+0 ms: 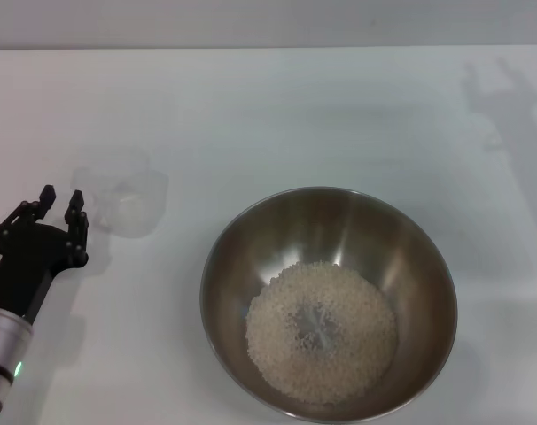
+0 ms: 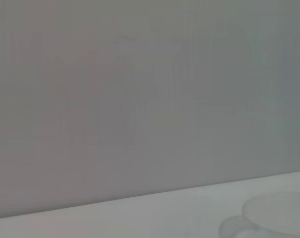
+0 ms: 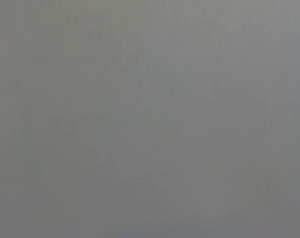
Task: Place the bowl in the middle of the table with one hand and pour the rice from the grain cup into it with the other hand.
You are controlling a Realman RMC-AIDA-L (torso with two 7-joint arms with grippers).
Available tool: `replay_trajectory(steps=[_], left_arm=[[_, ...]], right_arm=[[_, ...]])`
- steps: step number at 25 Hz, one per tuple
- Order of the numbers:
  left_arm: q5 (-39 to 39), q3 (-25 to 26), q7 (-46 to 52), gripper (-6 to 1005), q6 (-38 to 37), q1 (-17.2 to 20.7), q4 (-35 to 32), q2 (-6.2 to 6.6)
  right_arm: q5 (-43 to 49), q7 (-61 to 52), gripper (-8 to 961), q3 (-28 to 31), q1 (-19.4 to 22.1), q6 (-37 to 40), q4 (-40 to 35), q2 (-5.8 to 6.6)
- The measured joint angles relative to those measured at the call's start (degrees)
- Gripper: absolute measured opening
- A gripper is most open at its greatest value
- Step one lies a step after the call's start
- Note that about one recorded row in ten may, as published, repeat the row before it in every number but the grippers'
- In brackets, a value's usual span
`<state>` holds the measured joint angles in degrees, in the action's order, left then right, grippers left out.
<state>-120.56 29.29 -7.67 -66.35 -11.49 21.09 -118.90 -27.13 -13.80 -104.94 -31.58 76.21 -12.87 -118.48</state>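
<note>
Pour looks done: rice (image 1: 322, 332) heaped in bowl (image 1: 330, 303) lower centre; grain cup (image 1: 127, 202) upright, empty, left of it; left gripper (image 1: 60, 205) beside cup, fingers slightly spread, empty; you only need to retract.

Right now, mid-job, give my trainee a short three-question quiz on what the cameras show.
1. True or false: the pale beige rice lies inside the large round stainless-steel bowl.
2. Which holds the small translucent frosted-plastic grain cup? A) left pincer B) right pincer C) neither; it sits on the flat white table.
3. Fill in: in the head view, the black left pincer is ____ the cup, not around it.

Key: 1 true; 2 C; 3 beside.
</note>
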Motion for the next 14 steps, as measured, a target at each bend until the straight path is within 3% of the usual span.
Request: replay_trajectory(steps=[9,14], left_arm=[[-0.02,-1.20,1.09,314,-11.39,5.52,-0.09,0.06],[-0.01,-1.26,8.32,314,-17.37,5.87,-1.80,0.24]], right_arm=[[0.23,1.92,515,-0.49,0.23,-0.34,0.90,-0.43],[0.28,2.11,515,-0.58,0.16,-2.04,1.12,-0.53]])
